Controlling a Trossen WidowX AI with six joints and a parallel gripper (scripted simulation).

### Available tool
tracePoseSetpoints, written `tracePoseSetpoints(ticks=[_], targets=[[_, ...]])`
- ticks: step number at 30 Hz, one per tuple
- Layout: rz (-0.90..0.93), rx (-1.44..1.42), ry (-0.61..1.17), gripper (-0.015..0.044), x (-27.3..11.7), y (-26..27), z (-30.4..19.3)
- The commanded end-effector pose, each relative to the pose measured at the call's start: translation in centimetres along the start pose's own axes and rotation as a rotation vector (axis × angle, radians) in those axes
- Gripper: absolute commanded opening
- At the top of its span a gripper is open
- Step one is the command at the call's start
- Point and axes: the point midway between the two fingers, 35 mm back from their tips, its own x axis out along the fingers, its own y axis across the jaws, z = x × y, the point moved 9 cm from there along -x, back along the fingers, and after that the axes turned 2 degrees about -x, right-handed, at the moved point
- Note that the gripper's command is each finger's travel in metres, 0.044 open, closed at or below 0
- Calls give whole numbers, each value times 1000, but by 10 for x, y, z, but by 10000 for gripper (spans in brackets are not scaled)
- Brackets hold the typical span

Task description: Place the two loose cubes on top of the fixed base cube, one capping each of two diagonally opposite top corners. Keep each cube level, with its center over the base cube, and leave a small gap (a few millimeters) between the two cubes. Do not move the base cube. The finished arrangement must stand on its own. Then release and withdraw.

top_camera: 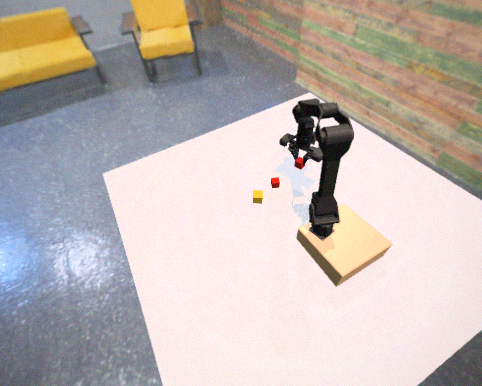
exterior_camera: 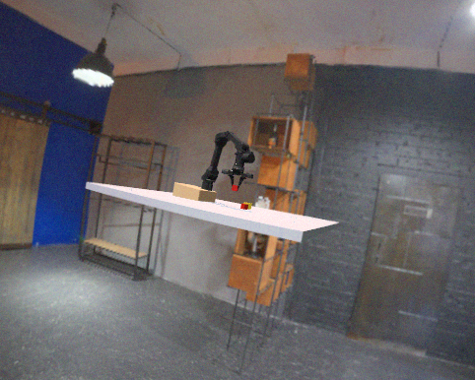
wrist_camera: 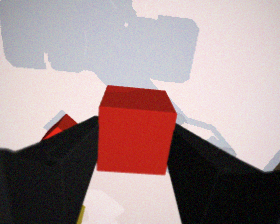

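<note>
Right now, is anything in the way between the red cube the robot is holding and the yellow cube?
Partly: the other red cube sits on the table between the held red cube in the tool and the yellow cube. The held cube is lifted, so it could probably pass above.

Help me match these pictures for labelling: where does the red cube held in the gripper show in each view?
Top: red cube right of centre, in the gripper.
Exterior: mid-frame, raised above the table.
Wrist: centre, between the dark fingers.
Shared landmark: the second red cube, lying on the table.
</note>
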Motion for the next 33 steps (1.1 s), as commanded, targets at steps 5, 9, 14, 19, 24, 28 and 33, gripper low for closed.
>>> tracePoseSetpoints(ticks=[5,9,14,19,24,28,33], targets=[[4,-147,-5,105,1,17,-14],[4,-227,-4,105,4,25,-23],[5,-328,-3,105,7,36,-35],[5,-429,-2,105,9,45,-47],[6,-529,-1,105,12,54,-60],[6,-610,0,105,14,61,-71],[7,-710,0,105,17,69,-84]])
